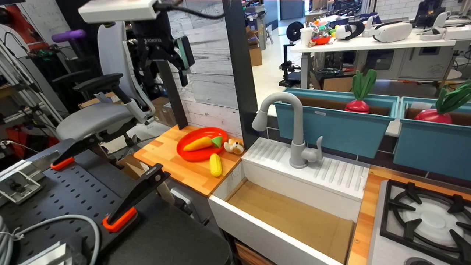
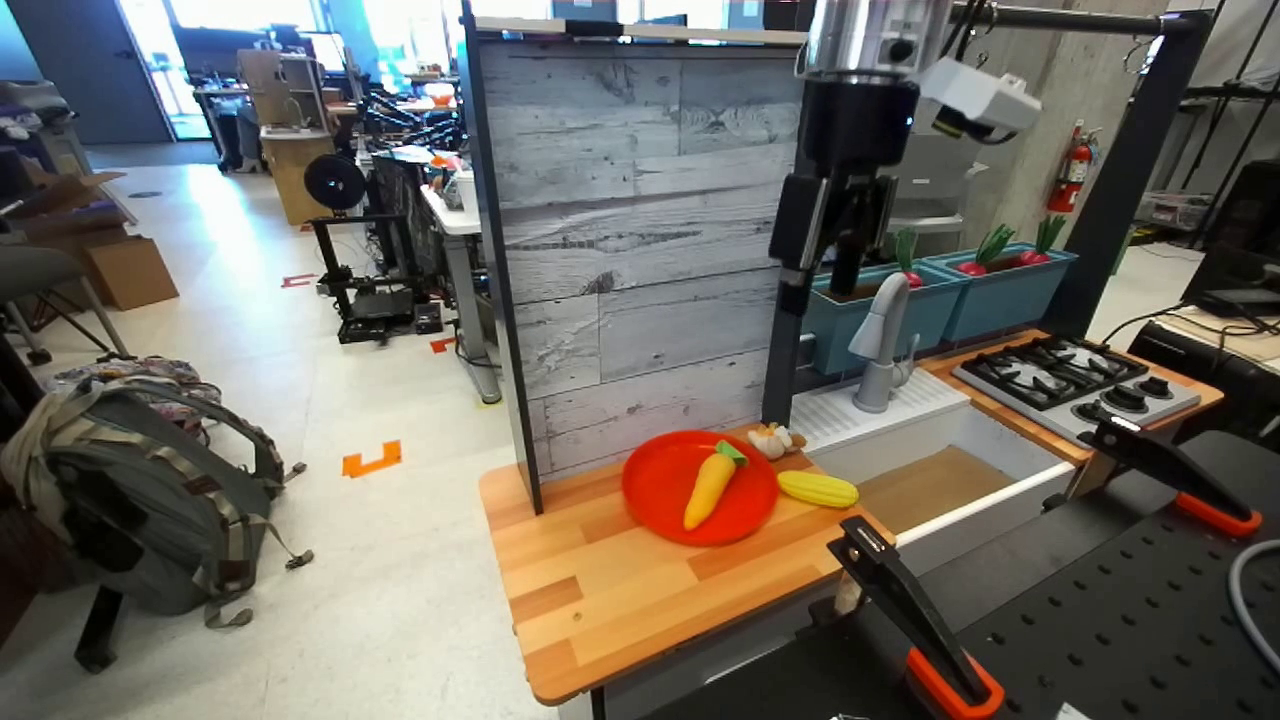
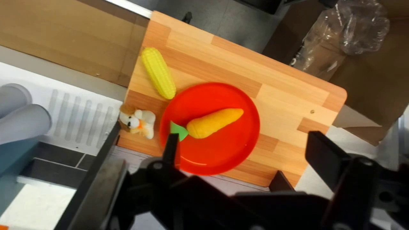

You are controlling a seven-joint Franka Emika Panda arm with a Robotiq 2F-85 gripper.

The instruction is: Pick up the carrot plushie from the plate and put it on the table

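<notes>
The arm (image 2: 868, 40) is hanging nearly upright, well above the wooden desk (image 2: 600, 620), and its fingers (image 3: 322, 156) are pointing downward and, in the wrist view, standing wide apart. From left to right in an exterior view, a grey backpack (image 2: 170, 490) is resting on the floor (image 2: 400, 560), a black 3D printer (image 2: 380, 305) is standing farther back, and a panel (image 2: 640, 250) of grey boards is rising along the desk's back edge. Near that panel the red plate (image 2: 655, 485) is lying on the desk, and the carrot plushie (image 2: 710, 490) is resting in it, its green end pointing toward a brown-and-white plush animal (image 3: 140, 121) just beside the plate. A yellow corn cob (image 2: 818, 489) is lying close by the rim. Beyond the desk's right edge, a grey faucet (image 2: 880, 350) is standing at a white sink (image 2: 1000, 448), red plush vegetables (image 2: 972, 268) are sitting in teal planters (image 2: 1008, 305), and a stove (image 2: 1060, 380) is filling the far end.
</notes>
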